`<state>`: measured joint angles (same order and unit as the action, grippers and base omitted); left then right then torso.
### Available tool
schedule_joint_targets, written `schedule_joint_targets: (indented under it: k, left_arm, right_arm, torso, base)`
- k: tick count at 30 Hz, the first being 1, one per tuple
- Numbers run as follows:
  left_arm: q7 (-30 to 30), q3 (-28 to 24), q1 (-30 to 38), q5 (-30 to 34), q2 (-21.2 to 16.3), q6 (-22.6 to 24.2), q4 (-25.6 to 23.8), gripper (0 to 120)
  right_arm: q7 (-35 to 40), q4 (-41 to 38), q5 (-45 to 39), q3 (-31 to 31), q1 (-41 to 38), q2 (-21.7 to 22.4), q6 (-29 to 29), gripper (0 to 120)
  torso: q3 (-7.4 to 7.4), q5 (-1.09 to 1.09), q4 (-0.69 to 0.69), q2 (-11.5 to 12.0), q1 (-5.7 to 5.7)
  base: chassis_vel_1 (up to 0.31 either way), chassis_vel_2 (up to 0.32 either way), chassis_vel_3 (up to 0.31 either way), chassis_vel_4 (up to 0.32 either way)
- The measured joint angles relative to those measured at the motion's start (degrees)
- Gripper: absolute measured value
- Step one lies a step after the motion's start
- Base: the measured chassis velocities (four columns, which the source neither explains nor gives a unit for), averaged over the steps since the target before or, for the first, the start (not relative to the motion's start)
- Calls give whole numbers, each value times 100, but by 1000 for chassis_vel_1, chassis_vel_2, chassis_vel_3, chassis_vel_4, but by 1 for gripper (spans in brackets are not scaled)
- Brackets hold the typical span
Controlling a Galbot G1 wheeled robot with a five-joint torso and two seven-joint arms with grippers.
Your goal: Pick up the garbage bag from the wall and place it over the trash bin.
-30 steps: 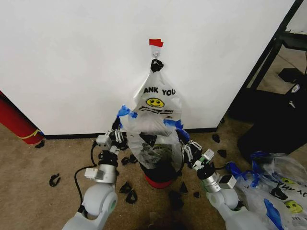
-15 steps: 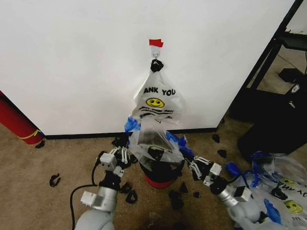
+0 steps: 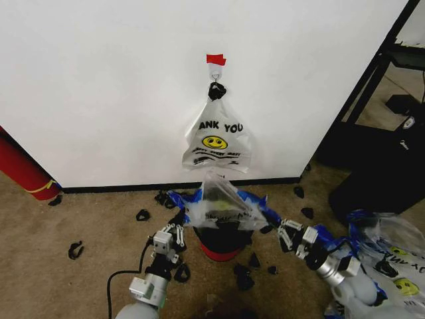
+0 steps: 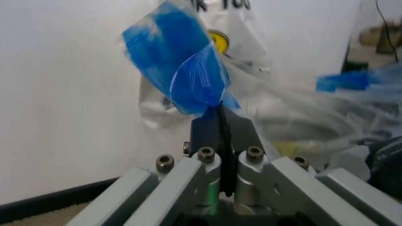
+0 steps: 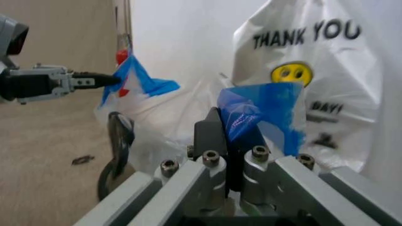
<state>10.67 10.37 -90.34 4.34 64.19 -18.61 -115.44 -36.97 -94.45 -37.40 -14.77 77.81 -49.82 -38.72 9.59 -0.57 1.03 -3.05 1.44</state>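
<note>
red cylinder (image 3: 23,171), black shelf (image 3: 388,80), spare printed bags (image 3: 392,256), carpet scraps (image 3: 75,250)

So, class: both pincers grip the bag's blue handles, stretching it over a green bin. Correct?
Not quite. The trash bin is black with a red base, as the head view shows. The rest holds: the left pincer and right pincer each grip a blue handle of the garbage bag.
</note>
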Motion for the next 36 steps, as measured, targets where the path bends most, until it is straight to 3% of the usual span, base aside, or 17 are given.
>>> schedule_joint_targets:
  k: [9, 18, 36]
  left_arm:
    - [-336, 228, -355, -1034, -313, -156, 95, 0]
    - [-358, 407, -402, -1811, -286, -111, 311, 0]
    - [-342, 337, -24, -1977, -234, 93, 1043, 0]
  right_arm:
    - [-478, 52, 99, -10, 176, 31, -80, 0]
    - [-764, 361, 88, -74, 329, -4, -239, 0]
    - [-687, 1439, -153, 102, 161, -695, -663, 0]
  torso:
    - [0, -1, 0, 0, 0]
    - [0, -1, 0, 0, 0]
    - [0, -1, 1, 0, 0]
  base:
    - [0, 0, 0, 0]
    - [0, 0, 0, 0]
    - [0, 0, 0, 0]
